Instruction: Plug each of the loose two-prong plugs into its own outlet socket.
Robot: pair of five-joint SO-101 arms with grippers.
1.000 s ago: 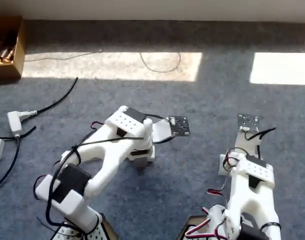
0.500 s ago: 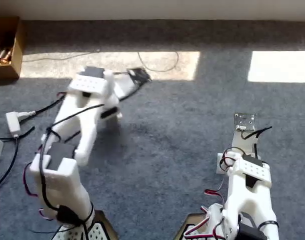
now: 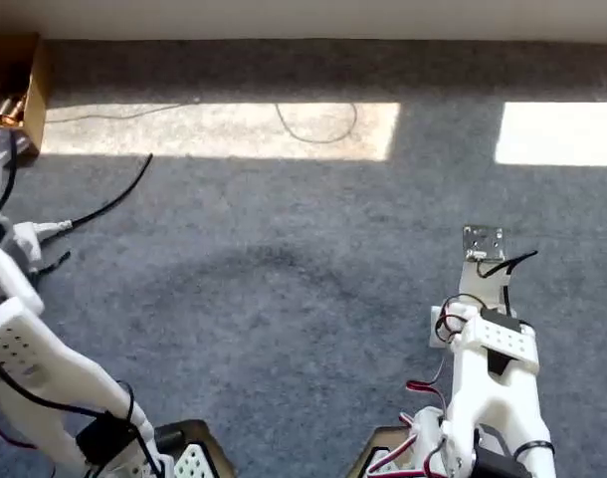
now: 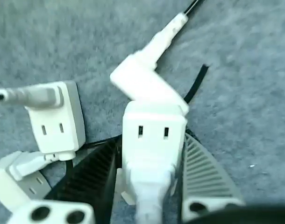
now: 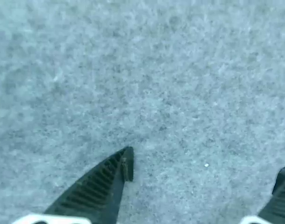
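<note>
You are working over a grey-blue carpet (image 3: 313,279) that runs back to a pale wall (image 3: 313,18), with a band of shadow along the wall's foot. A wide sun patch (image 3: 224,131) and a smaller sun patch (image 3: 562,134) to its right lie bright on the carpet just before that shadow. A wooden box (image 3: 20,95) sits in your far left corner.

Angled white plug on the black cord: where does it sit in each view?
High view: angled white plug at the far left, lying on the carpet.
Left wrist view: the plug mid-picture, beside a two-slot socket.
Right wrist view: carpet under the open right gripper.
Shared landmark: the black cord leaving the plug's tapered end.
</note>
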